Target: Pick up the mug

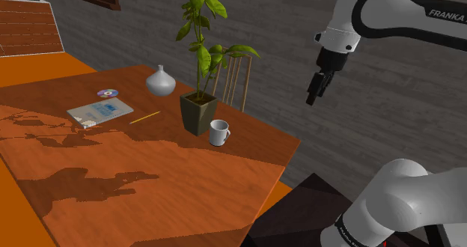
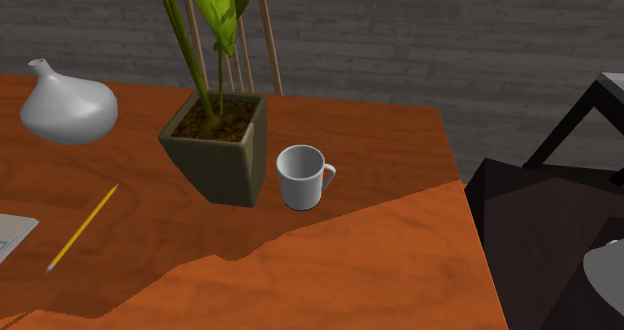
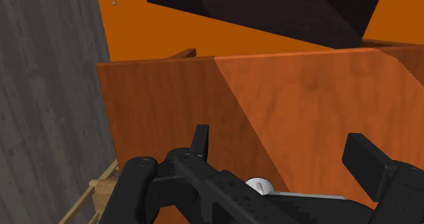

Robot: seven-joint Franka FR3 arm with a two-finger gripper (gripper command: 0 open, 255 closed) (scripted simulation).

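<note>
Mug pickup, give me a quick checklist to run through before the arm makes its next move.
1. Gripper open: ok, the fingers stand apart in the wrist view.
2. Gripper empty: ok, nothing between the fingers.
3. Mug upright: ok, opening faces up.
4. Gripper lined up over mug: not ok, it hangs high, well off to the shoulder view's right of the mug.
5. Clearance beside mug: cannot tell, the plant pot stands close; the handle points away from it.

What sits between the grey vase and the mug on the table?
The potted plant stands between the vase and the mug, close beside the mug; the second exterior view shows it.
</note>
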